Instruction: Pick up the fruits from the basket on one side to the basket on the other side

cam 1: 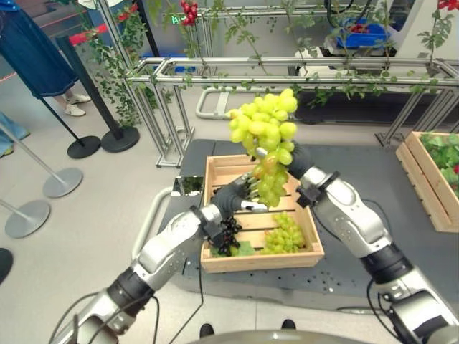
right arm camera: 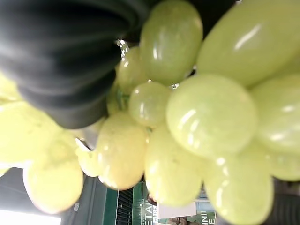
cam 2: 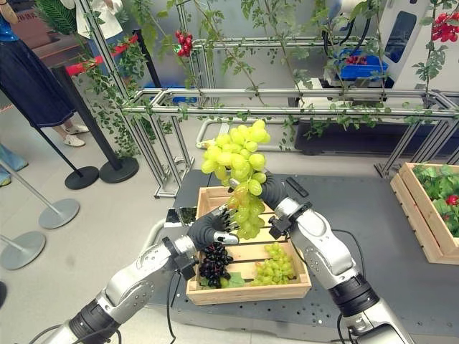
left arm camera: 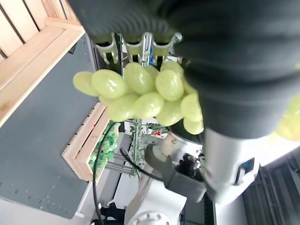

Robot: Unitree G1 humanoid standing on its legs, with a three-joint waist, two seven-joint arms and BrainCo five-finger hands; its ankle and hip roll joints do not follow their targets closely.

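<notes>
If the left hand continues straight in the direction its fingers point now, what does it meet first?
Most likely the lifted green grape bunch: the left hand points at its lower end, beside the right hand. Depth is unclear.

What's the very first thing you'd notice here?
A big bunch of green grapes held up in the air between the robot's right hand and left hand, right above a wooden crate. Down in that crate lie a dark grape bunch and a smaller green bunch. Another wooden crate of leafy greens sits far right.
</notes>
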